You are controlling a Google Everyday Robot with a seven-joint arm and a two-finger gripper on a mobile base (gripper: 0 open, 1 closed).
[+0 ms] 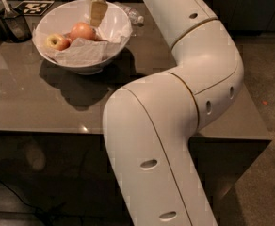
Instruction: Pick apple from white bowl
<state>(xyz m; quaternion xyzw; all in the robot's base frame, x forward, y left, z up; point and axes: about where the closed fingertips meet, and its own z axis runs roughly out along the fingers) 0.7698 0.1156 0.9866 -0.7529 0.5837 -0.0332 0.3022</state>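
Observation:
The reddish-pink apple [83, 31] lies in the white bowl [85, 66] at the far left of the table, on crumpled white paper [83, 52]. A paler yellow apple [56, 42] lies to its left in the same bowl. My gripper [95, 15] hangs from the top of the view over the bowl's far side, just above and right of the reddish apple, not touching it. It holds nothing that I can see.
The bowl stands on a glossy grey-brown table [43, 102]. A dark cup with a utensil [12, 23] and a black-and-white marker tag [34, 7] are at the far left. A clear bottle [133, 16] lies behind the bowl. My white arm [175, 107] fills the middle and right.

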